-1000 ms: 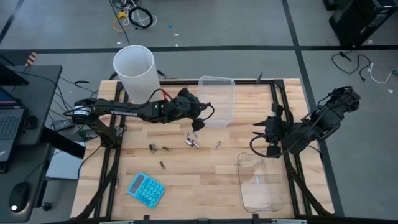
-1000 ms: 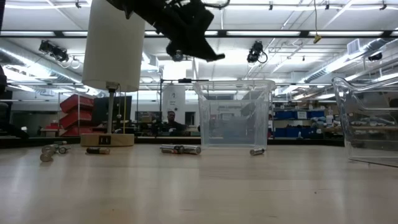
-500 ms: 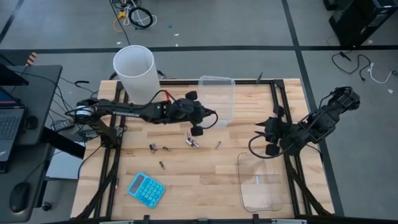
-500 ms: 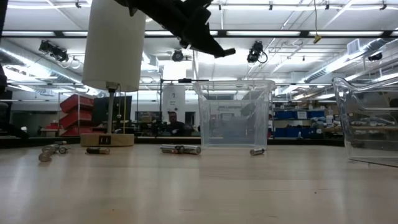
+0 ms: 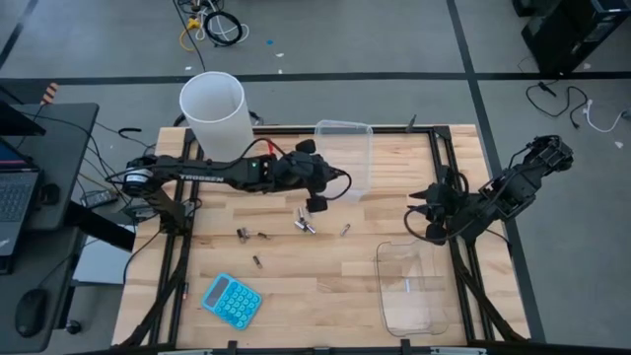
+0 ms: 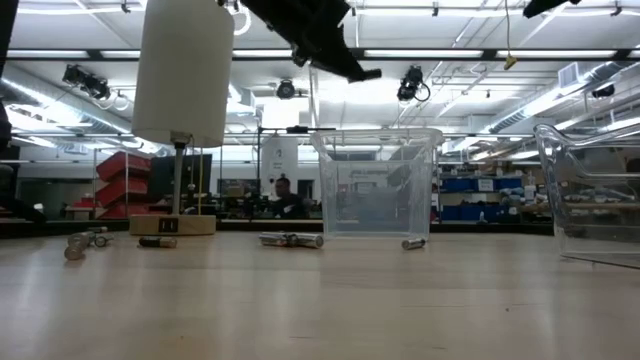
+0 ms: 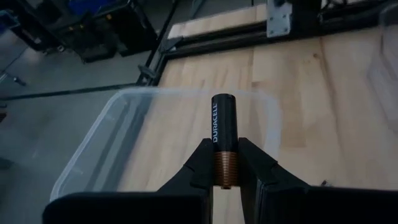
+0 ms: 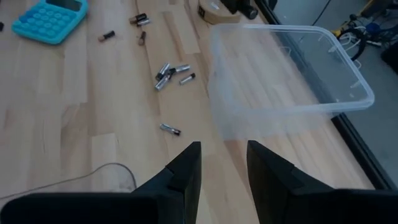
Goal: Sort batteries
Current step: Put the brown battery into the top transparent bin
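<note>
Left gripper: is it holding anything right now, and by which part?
Yes. The left gripper is shut on a black-and-copper Duracell cylindrical battery, pinched at its copper end, black end pointing out toward the clear plastic tub.

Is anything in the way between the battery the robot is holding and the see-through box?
Nothing visible is. The left gripper holds the battery in the air, close to the clear tub, whose top is open. The right gripper waits far off, near the table's right side.
</note>
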Action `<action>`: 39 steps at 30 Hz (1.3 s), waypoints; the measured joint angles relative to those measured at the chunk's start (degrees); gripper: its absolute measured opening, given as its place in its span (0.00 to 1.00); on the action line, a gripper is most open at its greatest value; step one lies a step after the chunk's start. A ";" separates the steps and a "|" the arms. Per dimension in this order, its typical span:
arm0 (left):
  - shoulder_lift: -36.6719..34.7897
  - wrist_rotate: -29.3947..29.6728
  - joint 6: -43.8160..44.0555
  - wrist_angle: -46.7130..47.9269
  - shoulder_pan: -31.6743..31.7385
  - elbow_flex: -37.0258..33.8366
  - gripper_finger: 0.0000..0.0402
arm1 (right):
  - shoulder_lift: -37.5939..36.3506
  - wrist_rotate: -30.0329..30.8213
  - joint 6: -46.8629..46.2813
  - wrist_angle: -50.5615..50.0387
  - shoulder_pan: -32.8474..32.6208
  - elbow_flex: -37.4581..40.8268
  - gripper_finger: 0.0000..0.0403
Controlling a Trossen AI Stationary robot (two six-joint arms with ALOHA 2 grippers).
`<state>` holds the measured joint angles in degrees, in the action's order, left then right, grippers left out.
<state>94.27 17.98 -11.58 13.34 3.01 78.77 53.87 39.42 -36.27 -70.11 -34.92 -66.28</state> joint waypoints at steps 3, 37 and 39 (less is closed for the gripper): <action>0.38 2.04 0.03 0.47 -1.70 1.94 0.08 | -0.77 0.00 0.72 1.18 0.00 0.96 0.29; 12.10 13.25 36.73 20.99 1.74 12.38 0.08 | -1.78 -0.69 4.44 2.51 0.00 1.95 0.29; 12.36 12.39 38.73 21.40 1.88 12.41 0.08 | -1.78 -1.06 4.95 2.67 -0.05 1.95 0.29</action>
<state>106.63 30.37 27.14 34.74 4.89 91.18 52.10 38.36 -31.32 -67.44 -34.97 -64.34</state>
